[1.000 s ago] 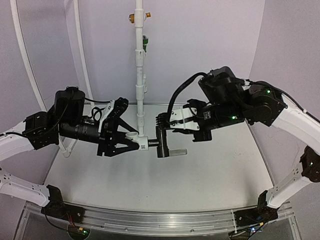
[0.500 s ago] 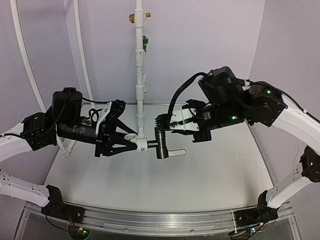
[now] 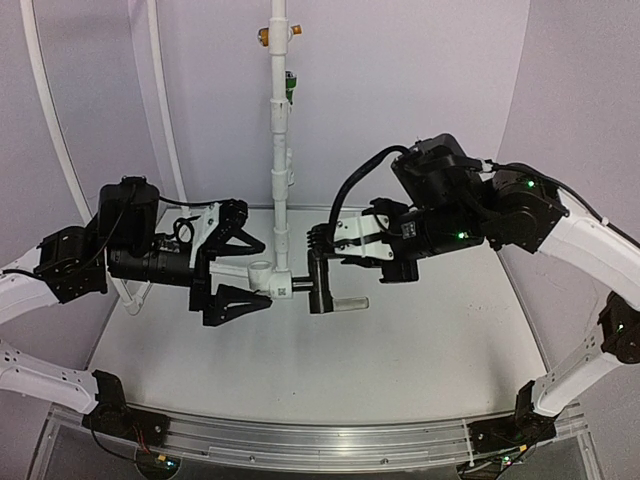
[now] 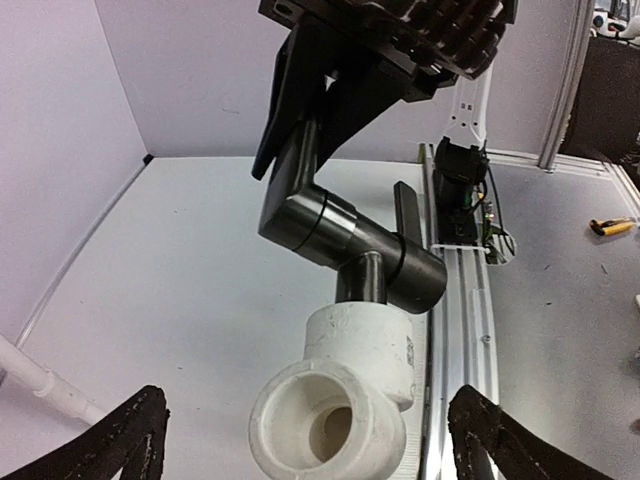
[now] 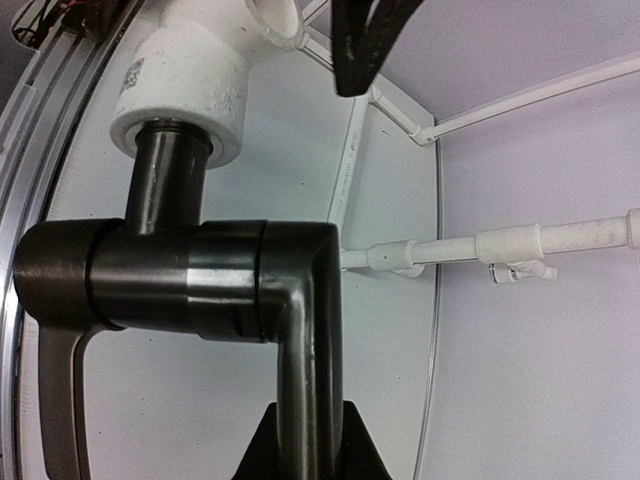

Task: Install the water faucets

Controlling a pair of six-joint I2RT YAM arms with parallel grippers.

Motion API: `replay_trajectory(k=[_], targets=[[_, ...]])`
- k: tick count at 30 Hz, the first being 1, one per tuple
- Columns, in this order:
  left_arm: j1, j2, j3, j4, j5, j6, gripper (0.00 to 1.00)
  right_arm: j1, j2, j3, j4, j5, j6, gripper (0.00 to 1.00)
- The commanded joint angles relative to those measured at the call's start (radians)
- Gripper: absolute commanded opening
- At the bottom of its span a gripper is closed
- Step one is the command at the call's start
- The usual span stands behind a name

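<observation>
The black water faucet (image 3: 320,285) hangs above the table, its stem seated in a white elbow fitting (image 3: 266,272). My right gripper (image 3: 318,248) is shut on the faucet's spout (image 5: 300,340), and its fingertips (image 5: 345,440) pinch it from both sides. My left gripper (image 3: 266,272) is open, with its fingers (image 3: 235,300) spread wide above and below the elbow without touching it. In the left wrist view the elbow (image 4: 345,400) shows its open socket between the two spread fingertips (image 4: 130,440), with the faucet (image 4: 350,240) behind it. The faucet's lever (image 3: 350,302) points right.
A tall white pipe (image 3: 279,150) stands at the back wall, carrying an orange fitting (image 3: 264,36) and a green one (image 3: 290,88). Curved white tubes (image 3: 50,120) run up the left wall. A metal rail (image 3: 300,440) edges the table's (image 3: 400,350) front.
</observation>
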Motion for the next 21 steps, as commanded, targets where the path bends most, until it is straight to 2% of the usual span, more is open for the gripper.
replay_trajectory(k=[1, 7, 11, 14, 18, 21], targets=[[0.000, -0.064, 0.006, 0.075, -0.121, 0.010, 1.00, -0.036, -0.022, 0.000, 0.065, -0.016, 0.102, 0.00], [0.000, -0.085, -0.016, 0.080, -0.155, 0.139, 1.00, -0.112, -0.069, -0.113, 0.064, -0.200, 0.242, 0.00], [0.000, -0.067, -0.036, 0.102, -0.221, 0.174, 1.00, -0.162, -0.077, -0.164, 0.072, -0.221, 0.308, 0.00], [0.000, -0.079, -0.073, 0.168, -0.239, 0.147, 1.00, -0.229, -0.048, -0.203, 0.075, -0.106, 0.312, 0.00], [0.000, -0.061, -0.085, 0.194, -0.272, 0.075, 1.00, -0.373, -0.002, -0.243, 0.078, -0.100, 0.274, 0.00], [0.000, -0.059, -0.093, 0.217, -0.306, 0.007, 1.00, -0.504, 0.073, -0.211, 0.070, -0.126, 0.282, 0.00]])
